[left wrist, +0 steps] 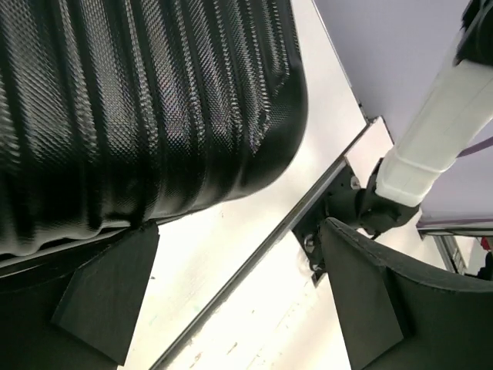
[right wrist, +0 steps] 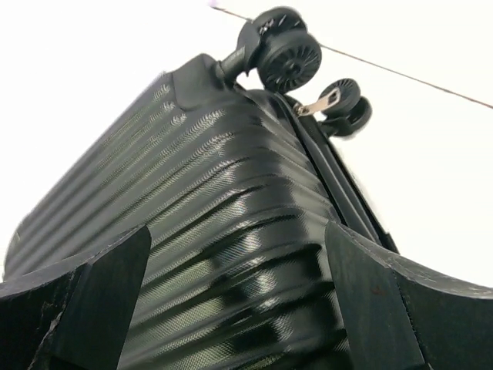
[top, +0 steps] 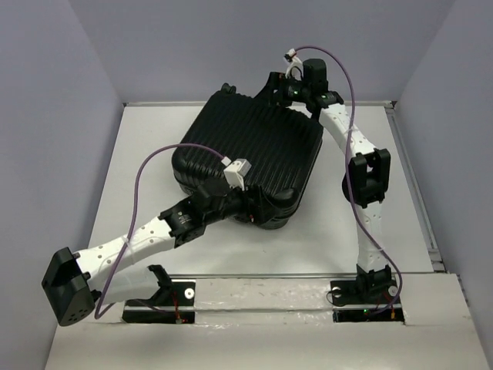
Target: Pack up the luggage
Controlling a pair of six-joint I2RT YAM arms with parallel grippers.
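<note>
Left gripper (left wrist: 231,308) is sitting with jaws spread wide, nothing held; we are seeing it at the near corner of the luggage (top: 246,158), one finger (left wrist: 108,293) tucked just under the shell edge in the left wrist view, the other finger (left wrist: 370,301) out over bare table (top: 347,231). Right gripper (right wrist: 235,301) is also standing wide open and gripping nothing; we are seeing it at the far corner of the suitcase, its fingers (right wrist: 85,301) straddling the ribbed shell. We are reading the luggage as closed, lying flat on the white table, rotated so its corners point toward and away from the arm bases, roughly mid-table and slightly toward the back wall. Right wrist view is showing small black wheels (right wrist: 289,54) at the far end and a zipper pull (right wrist: 320,102) hanging by the seam. Purple cables (top: 142,193) are looping over both arms.
</note>
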